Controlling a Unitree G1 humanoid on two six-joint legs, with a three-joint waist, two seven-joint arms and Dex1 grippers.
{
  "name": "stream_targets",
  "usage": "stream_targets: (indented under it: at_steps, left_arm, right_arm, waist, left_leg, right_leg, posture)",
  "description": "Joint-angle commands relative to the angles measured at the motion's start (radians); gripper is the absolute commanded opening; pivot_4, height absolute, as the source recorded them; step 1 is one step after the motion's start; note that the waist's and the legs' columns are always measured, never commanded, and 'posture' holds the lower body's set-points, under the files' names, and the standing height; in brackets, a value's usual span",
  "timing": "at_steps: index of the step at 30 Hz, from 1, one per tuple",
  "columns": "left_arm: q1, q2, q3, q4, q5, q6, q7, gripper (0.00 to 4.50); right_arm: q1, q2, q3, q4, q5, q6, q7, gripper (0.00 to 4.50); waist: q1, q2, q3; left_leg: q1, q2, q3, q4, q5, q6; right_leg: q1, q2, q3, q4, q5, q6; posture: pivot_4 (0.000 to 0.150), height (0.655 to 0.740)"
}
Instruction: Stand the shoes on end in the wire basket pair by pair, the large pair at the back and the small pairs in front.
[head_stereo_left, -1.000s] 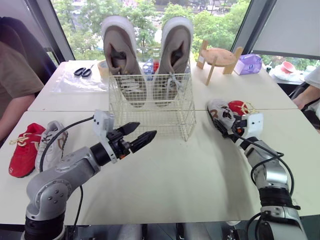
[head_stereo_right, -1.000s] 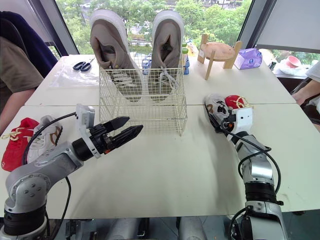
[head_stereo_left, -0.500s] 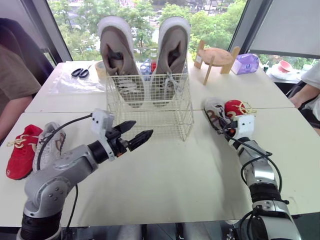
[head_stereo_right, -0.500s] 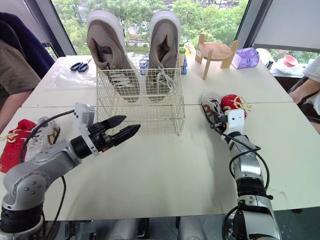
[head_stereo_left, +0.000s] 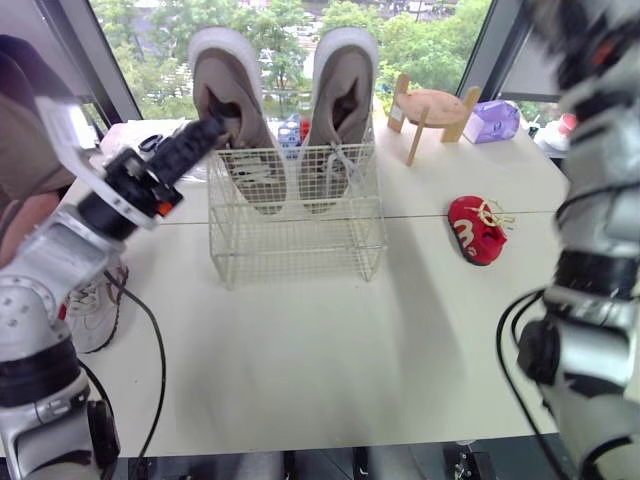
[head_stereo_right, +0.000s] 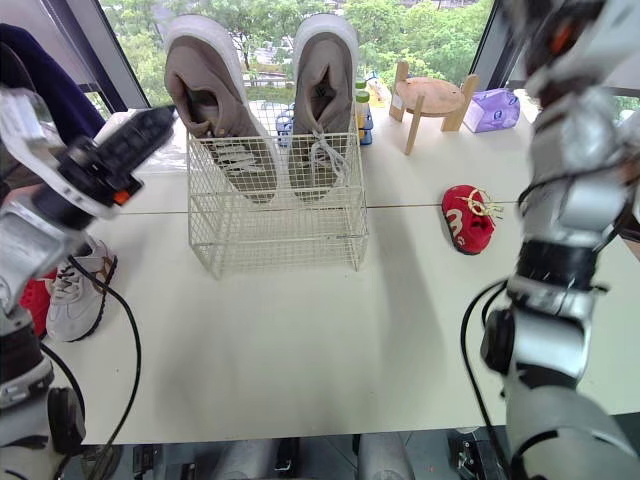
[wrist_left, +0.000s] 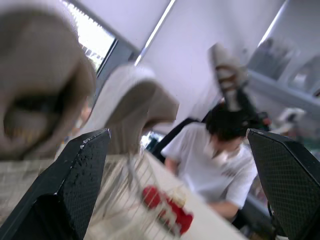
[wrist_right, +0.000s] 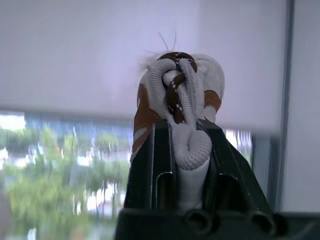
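Observation:
A pair of large beige shoes (head_stereo_left: 235, 110) (head_stereo_left: 340, 100) stands on end at the back of the wire basket (head_stereo_left: 300, 240). My right gripper (wrist_right: 187, 150) is raised high and shut on a small white-and-brown shoe (wrist_right: 175, 90), clamped between the fingers by its laced upper. A small red shoe (head_stereo_left: 477, 228) lies on the table right of the basket. A small white shoe (head_stereo_left: 95, 305) and a red one (head_stereo_right: 30, 300) lie at the left edge. My left gripper (head_stereo_left: 200, 135) is lifted beside the left large shoe, open and holding nothing.
Behind the basket stand a wooden stool-like stand (head_stereo_left: 435, 110) and a purple tissue box (head_stereo_left: 495, 120). A person (head_stereo_left: 20, 130) sits at the table's left side, and another in a white shirt (wrist_left: 215, 155) sits at the right.
My right gripper shut on the white-and-brown shoe and lifted it high off the table, leaving the red shoe there. My left arm rose to beside the left large shoe.

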Motion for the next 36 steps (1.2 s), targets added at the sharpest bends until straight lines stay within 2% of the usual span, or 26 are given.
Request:
stream_targets:
  at_steps: [1, 5, 9, 15, 21, 24, 26, 29, 31, 33, 36]
  left_arm:
    - [-0.096, 0.051, 0.048, 0.092, -0.053, -0.022, 0.005, 4.5]
    - [-0.176, 0.104, 0.045, 0.173, -0.082, 0.019, -0.036, 4.5]
    - [-0.222, 0.156, 0.019, 0.202, -0.107, 0.087, -0.088, 4.5]
    - [-0.219, 0.154, 0.001, 0.149, -0.174, 0.117, -0.086, 4.5]
    - [-0.236, 0.149, -0.059, 0.152, -0.161, 0.145, -0.132, 4.5]
    - [-0.263, 0.138, -0.075, 0.201, -0.141, 0.136, -0.155, 3.67]
    - [-0.278, 0.131, -0.078, 0.213, -0.142, 0.136, -0.163, 2.77]
    - [-0.284, 0.119, -0.079, 0.207, -0.152, 0.138, -0.162, 1.18]
    - [-0.283, 0.108, -0.078, 0.198, -0.158, 0.135, -0.154, 0.31]
    - [-0.26, 0.067, -0.068, 0.162, -0.169, 0.097, -0.104, 0.26]
    - [-0.216, -0.023, -0.016, 0.095, -0.202, -0.009, 0.001, 0.26]
  right_arm:
    - [-0.069, -0.056, 0.09, -0.105, 0.14, 0.092, 0.293, 0.14]
    - [-0.136, -0.109, 0.206, -0.172, 0.199, 0.164, 0.555, 0.14]
    - [-0.17, -0.111, 0.304, -0.147, 0.142, 0.092, 0.743, 0.14]
    - [-0.174, -0.056, 0.361, -0.068, 0.048, -0.048, 0.829, 0.14]
    - [-0.16, -0.008, 0.369, -0.098, 0.04, -0.047, 0.836, 0.14]
    - [-0.157, 0.002, 0.367, -0.105, 0.034, -0.045, 0.834, 0.14]
    - [-0.148, 0.004, 0.365, -0.115, 0.031, -0.042, 0.831, 0.14]
    - [-0.133, 0.004, 0.36, -0.134, 0.033, -0.028, 0.823, 0.14]
    - [-0.123, 0.004, 0.354, -0.148, 0.04, -0.012, 0.813, 0.14]
    - [-0.085, 0.022, 0.301, -0.19, 0.123, 0.121, 0.718, 0.14]
    - [-0.04, 0.089, 0.158, -0.197, 0.27, 0.299, 0.492, 1.57]
  waist:
    - [-0.001, 0.0, 0.0]
    - [-0.007, 0.0, 0.0]
    - [-0.001, 0.0, 0.0]
    - [0.0, -0.001, 0.0]
    - [-0.002, -0.001, 0.001]
    - [0.0, -0.001, 0.0]
    - [0.0, -0.001, 0.0]
    - [0.0, -0.001, 0.0]
    - [-0.001, -0.001, 0.001]
    - [0.0, -0.001, 0.0]
    - [0.001, -0.001, 0.0]
  left_leg:
    - [0.0, 0.0, 0.0, 0.0, 0.0, 0.0]
    - [0.002, 0.0, 0.001, 0.001, 0.0, 0.0]
    - [0.001, 0.0, 0.001, 0.001, 0.0, 0.0]
    - [0.001, -0.001, 0.001, 0.001, 0.0, 0.0]
    - [0.0, -0.001, 0.001, 0.001, 0.001, -0.002]
    - [0.0, -0.001, 0.001, 0.0, 0.001, -0.002]
    - [0.0, -0.001, 0.001, 0.0, 0.001, -0.002]
    - [0.0, -0.001, 0.001, 0.0, 0.001, -0.002]
    - [0.0, -0.001, 0.001, 0.0, 0.001, -0.002]
    - [0.0, -0.001, 0.001, 0.0, 0.001, -0.002]
    - [0.0, -0.001, 0.0, 0.0, 0.001, -0.003]
  right_leg:
    - [0.001, 0.0, 0.0, 0.0, 0.0, 0.0]
    - [0.002, 0.0, 0.0, 0.001, 0.0, 0.0]
    - [0.001, 0.0, 0.0, 0.001, 0.0, 0.0]
    - [0.001, -0.002, 0.0, 0.001, 0.0, 0.0]
    - [-0.001, -0.002, 0.0, 0.002, 0.0, 0.0]
    - [-0.001, -0.001, 0.0, 0.002, 0.0, 0.0]
    - [-0.001, -0.001, 0.0, 0.002, 0.0, 0.0]
    - [-0.001, -0.002, 0.0, 0.002, 0.0, 0.0]
    - [-0.001, -0.002, 0.0, 0.002, 0.0, 0.0]
    - [-0.001, -0.002, 0.0, 0.002, 0.0, 0.0]
    - [-0.001, -0.005, 0.001, 0.002, 0.0, 0.0]
  posture:
    - [0.15, 0.74]
    - [0.15, 0.74]
    - [0.15, 0.74]
    - [0.15, 0.74]
    - [0.15, 0.74]
    - [0.15, 0.74]
    - [0.15, 0.74]
    - [0.15, 0.74]
    - [0.15, 0.74]
    - [0.15, 0.74]
    - [0.15, 0.74]
